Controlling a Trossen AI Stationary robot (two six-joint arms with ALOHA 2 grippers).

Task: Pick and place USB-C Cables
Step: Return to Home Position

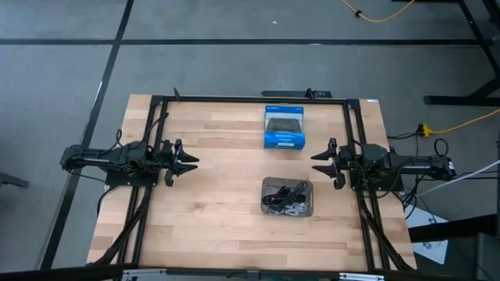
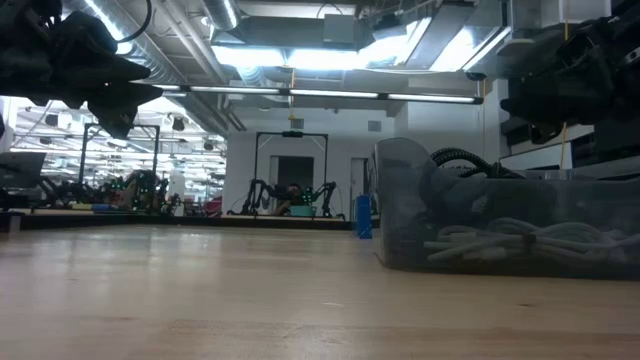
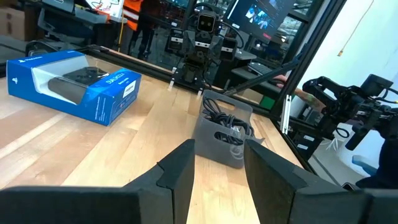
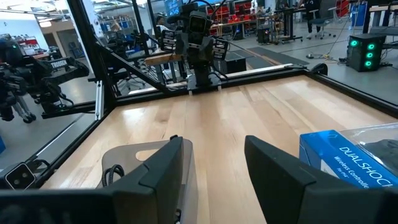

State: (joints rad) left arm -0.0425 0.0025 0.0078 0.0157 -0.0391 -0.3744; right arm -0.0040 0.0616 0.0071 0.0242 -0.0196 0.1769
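Observation:
A small grey tray stands on the wooden table near its middle, toward the right and near side. Bundled black and white USB-C cables lie inside it; they also show in the low view and the left wrist view. My left gripper hovers open over the table's left part, above and left of the tray. My right gripper hovers open over the right part, just beyond the tray's far right corner. Neither touches anything.
A blue box picturing a black controller lies flat toward the table's far edge, beyond the tray. A black frame runs along the table's edges. Bare wood lies left of the tray and along the near edge.

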